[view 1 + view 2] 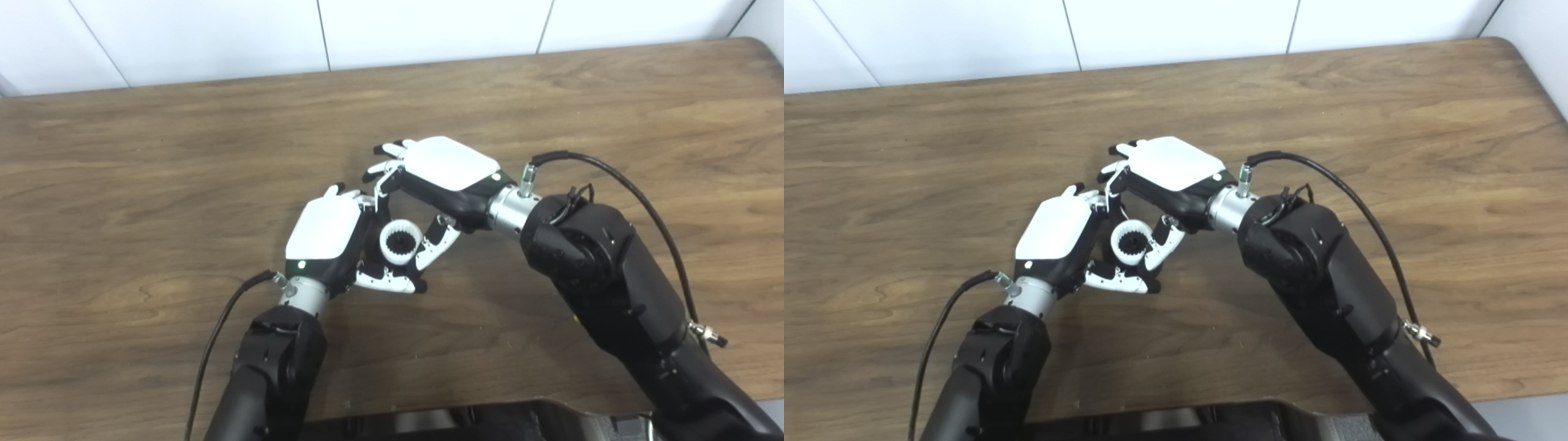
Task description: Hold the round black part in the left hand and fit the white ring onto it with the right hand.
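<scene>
White ring [401, 241] sits between the two hands, above the wooden surface [153, 184], near its middle. Its open face points up toward the cameras; a dark toothed centre shows through the bore, which I take to be the round black part [402, 245]. Ring appears already around it, or at least over its top; how far it is seated I cannot tell.

Left hand [327, 239] lies just left of the ring, white back toward the cameras, fingers curled under and around the ring from below and left. It looks clenched on the black part, though the contact itself is hidden behind the ring and the hand's back.

Right hand [1170, 174] lies up and right of the ring, palm down, thumb [438, 239] reaching down to touch the ring's right edge. Its fingers [386, 165] arch over the far side of the ring; whether they press the ring is not visible. Judged: grasping the ring lightly, thumb side certain only.

Key relation: ring axis runs roughly upward toward the cameras, so any seating push should go along that axis, into the left palm. Right hand is the nearer to the ring's free rim.

Hidden: body of the black part, left fingertips in part, seating depth.
</scene>
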`<state>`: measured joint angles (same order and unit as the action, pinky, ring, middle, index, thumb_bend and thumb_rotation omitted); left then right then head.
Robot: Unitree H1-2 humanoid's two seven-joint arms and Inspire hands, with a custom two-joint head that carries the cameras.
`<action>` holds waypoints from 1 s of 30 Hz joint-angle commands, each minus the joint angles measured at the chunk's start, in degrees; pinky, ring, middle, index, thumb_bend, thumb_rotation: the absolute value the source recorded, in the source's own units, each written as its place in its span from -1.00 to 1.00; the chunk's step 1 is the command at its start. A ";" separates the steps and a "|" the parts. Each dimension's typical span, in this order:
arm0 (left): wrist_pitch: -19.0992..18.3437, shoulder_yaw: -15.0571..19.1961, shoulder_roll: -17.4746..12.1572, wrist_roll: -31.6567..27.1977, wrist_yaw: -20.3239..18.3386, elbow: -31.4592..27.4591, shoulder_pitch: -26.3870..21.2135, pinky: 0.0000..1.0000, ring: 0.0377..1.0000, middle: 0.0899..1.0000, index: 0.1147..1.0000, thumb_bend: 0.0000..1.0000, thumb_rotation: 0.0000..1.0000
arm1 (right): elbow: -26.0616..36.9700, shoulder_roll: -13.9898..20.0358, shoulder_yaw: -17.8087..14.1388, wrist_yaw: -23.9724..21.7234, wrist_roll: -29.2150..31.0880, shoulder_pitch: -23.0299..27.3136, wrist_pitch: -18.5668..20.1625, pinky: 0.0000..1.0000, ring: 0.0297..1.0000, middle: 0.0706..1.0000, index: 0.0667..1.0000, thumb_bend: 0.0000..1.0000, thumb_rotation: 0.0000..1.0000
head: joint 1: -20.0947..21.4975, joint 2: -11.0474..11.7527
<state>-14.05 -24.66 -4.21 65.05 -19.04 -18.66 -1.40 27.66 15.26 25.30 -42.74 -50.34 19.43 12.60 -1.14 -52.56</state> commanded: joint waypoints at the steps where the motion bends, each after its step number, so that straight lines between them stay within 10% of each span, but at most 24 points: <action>1: -0.13 -0.09 -0.03 0.72 -0.70 -0.98 -0.55 0.98 0.76 0.51 -0.16 0.05 -0.89 | 0.58 -0.12 0.01 0.60 -0.25 1.17 -1.38 1.00 0.96 0.70 -0.10 0.05 -0.74 | -0.05 -0.09; 30: -0.16 0.13 0.03 0.43 -0.65 -1.15 -0.47 0.99 0.76 0.50 -0.16 0.05 -0.89 | -1.32 0.03 -1.07 1.94 -0.30 1.03 -2.03 1.00 0.95 0.70 -0.10 0.05 -0.73 | -0.25 0.15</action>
<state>-14.03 -24.65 -4.17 64.98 -19.17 -18.79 -1.39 25.58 15.20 25.02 -42.04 -50.72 19.17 11.43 -1.32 -52.38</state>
